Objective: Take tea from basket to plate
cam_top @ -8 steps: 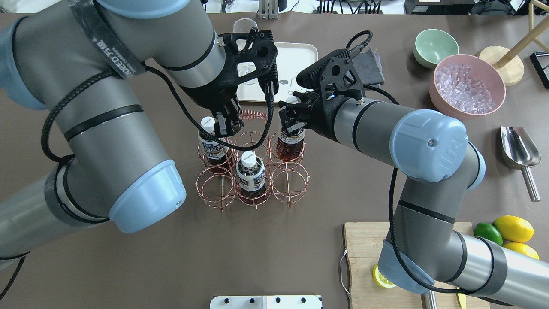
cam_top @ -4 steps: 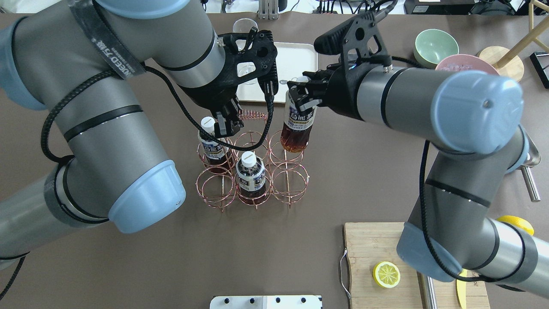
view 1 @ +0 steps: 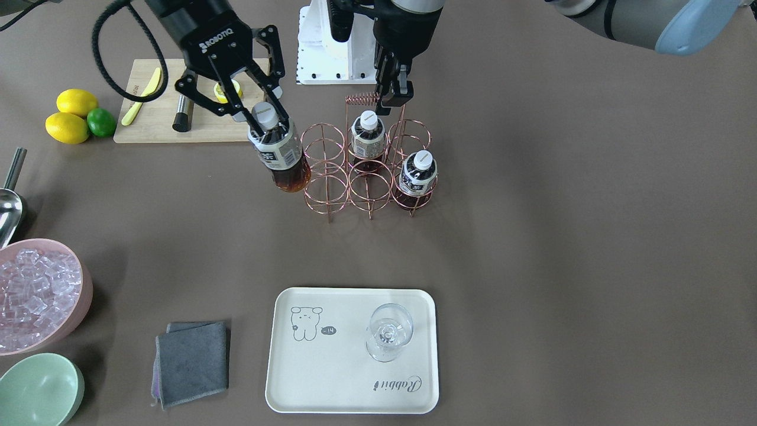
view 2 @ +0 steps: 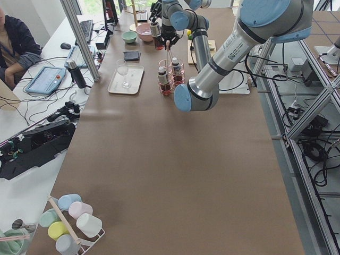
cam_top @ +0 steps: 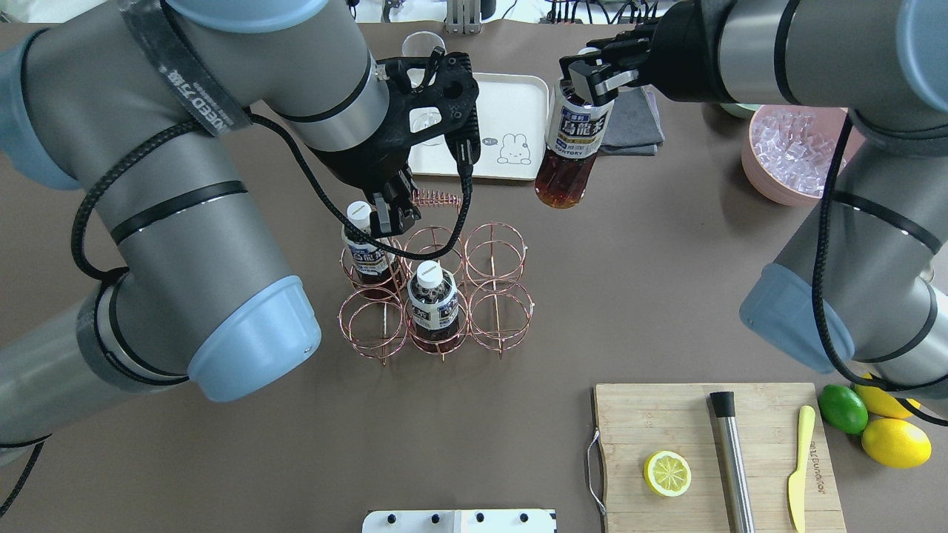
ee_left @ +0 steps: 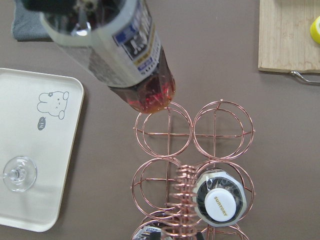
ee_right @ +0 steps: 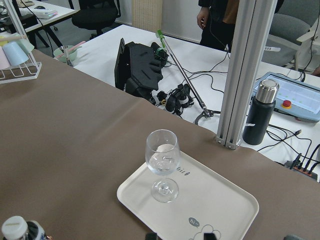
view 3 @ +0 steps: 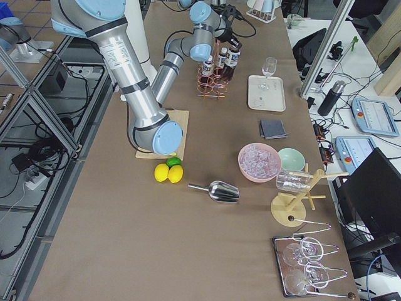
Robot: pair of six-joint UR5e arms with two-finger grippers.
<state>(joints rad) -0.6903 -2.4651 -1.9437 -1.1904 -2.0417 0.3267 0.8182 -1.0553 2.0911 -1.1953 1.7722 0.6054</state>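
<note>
My right gripper (cam_top: 586,74) (view 1: 267,125) is shut on the neck of a tea bottle (cam_top: 569,148) (view 1: 284,160). The bottle hangs tilted in the air, clear of the basket, between the basket and the plate's right corner. It also fills the top of the left wrist view (ee_left: 120,55). The copper wire basket (cam_top: 467,252) (view 1: 348,177) holds two more tea bottles (cam_top: 368,248) (cam_top: 435,300). My left gripper (cam_top: 390,215) (view 1: 390,97) is shut at the basket's coiled handle (cam_top: 437,198). The cream plate (cam_top: 511,104) (view 1: 349,378) (ee_right: 210,200) carries a wine glass (view 1: 387,331).
A grey cloth (cam_top: 629,122) lies right of the plate. A pink bowl of ice (cam_top: 796,152) and a mint bowl (view 1: 38,387) stand further right. A cutting board (cam_top: 666,414) with a lemon half, plus lemons and a lime (cam_top: 889,437), sit near right.
My right gripper has lifted the tea bottle out of the basket's back right cell and carried it up and towards the plate. My left gripper and the basket have not moved.
</note>
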